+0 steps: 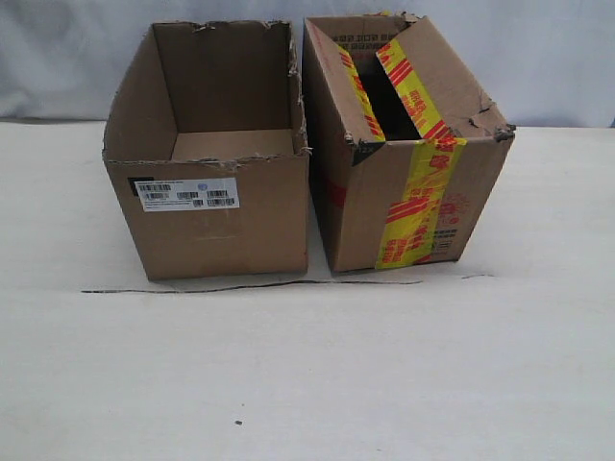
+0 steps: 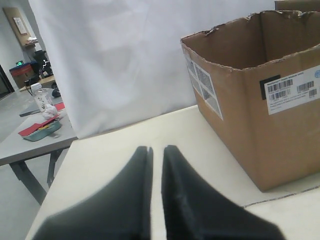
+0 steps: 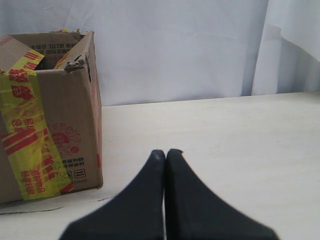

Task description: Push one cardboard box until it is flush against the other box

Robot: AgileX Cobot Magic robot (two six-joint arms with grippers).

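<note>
The plain brown cardboard box, with a ragged rim and a white barcode label, stands open-topped left of centre on the white table. Right beside it stands the carton with yellow-and-red tape; their upper edges look to be touching, and a thin wedge of table shows between their bases. Neither gripper appears in the exterior view. My left gripper hovers over bare table, apart from the plain box, fingers nearly together and holding nothing. My right gripper is shut and empty, apart from the taped carton.
A thin dark line runs across the table in front of both boxes. A white curtain hangs behind. The left wrist view shows the table's edge and, beyond it, a grey side table with clutter.
</note>
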